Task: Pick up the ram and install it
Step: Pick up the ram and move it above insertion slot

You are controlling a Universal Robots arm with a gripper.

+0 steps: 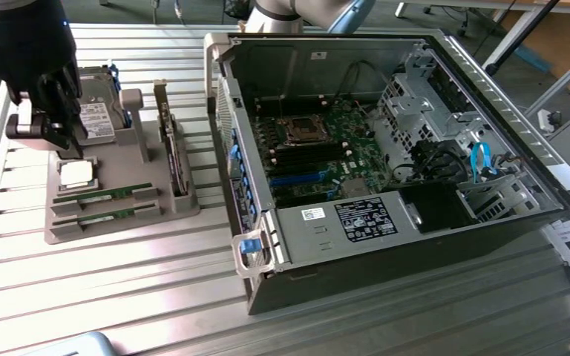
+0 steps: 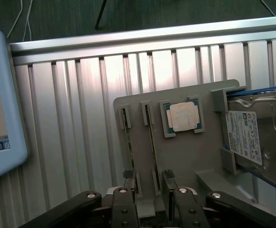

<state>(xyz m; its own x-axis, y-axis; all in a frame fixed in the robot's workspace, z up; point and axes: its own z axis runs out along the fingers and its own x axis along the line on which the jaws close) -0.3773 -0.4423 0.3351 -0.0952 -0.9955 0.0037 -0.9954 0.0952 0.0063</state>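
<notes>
Hand (image 1: 53, 141), exterior view: hanging on the dark arm above the grey holder (image 1: 166, 210) at the exterior view's left, over the end where the ram sticks are lying. Two ram sticks (image 1: 102, 194) are lying side by side in slots at the holder's near end. The silver processor chip (image 1: 77, 172) is sitting between them and the hard drive. An expansion card (image 1: 171, 148) is standing upright along the holder's side nearest the open computer case (image 1: 305, 230), whose motherboard (image 1: 325, 141) is facing up. Everything is resting on the slatted metal worktop (image 1: 116, 297).

Wrist view: the hand (image 2: 148, 176) is holding its two fingers (image 2: 128, 178) spread apart, gripping nothing. Both ram sticks (image 2: 151, 137) are running lengthwise in the holder (image 2: 185, 156). One is showing in the gap between the fingertips; the other is passing just beside one finger. The fingers are not touching the holder. The processor chip (image 2: 183, 116) and hard drive (image 2: 256, 137) are lying beyond the sticks. A light-blue tablet (image 2: 0, 104) is lying on the worktop (image 2: 71, 118), well apart.
</notes>
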